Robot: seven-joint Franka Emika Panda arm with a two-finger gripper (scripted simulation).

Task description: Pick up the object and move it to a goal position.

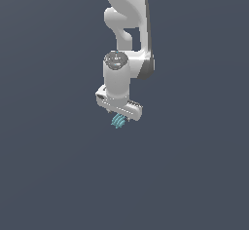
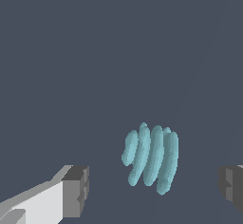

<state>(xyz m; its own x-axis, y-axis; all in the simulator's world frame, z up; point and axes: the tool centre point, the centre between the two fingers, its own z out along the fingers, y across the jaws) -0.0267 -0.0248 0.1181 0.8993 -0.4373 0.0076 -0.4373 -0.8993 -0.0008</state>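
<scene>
The object (image 2: 152, 157) is a small teal-cyan item with ribbed ridges. In the wrist view it lies between my two grey fingertips, with a clear gap on either side, so neither pad touches it. My gripper (image 2: 152, 190) is open. In the exterior view the white arm hangs straight down, and the object (image 1: 118, 122) shows just under the gripper (image 1: 120, 118), partly hidden by the hand.
A plain dark grey-blue surface (image 1: 58, 175) fills both views. No other objects, containers or edges show.
</scene>
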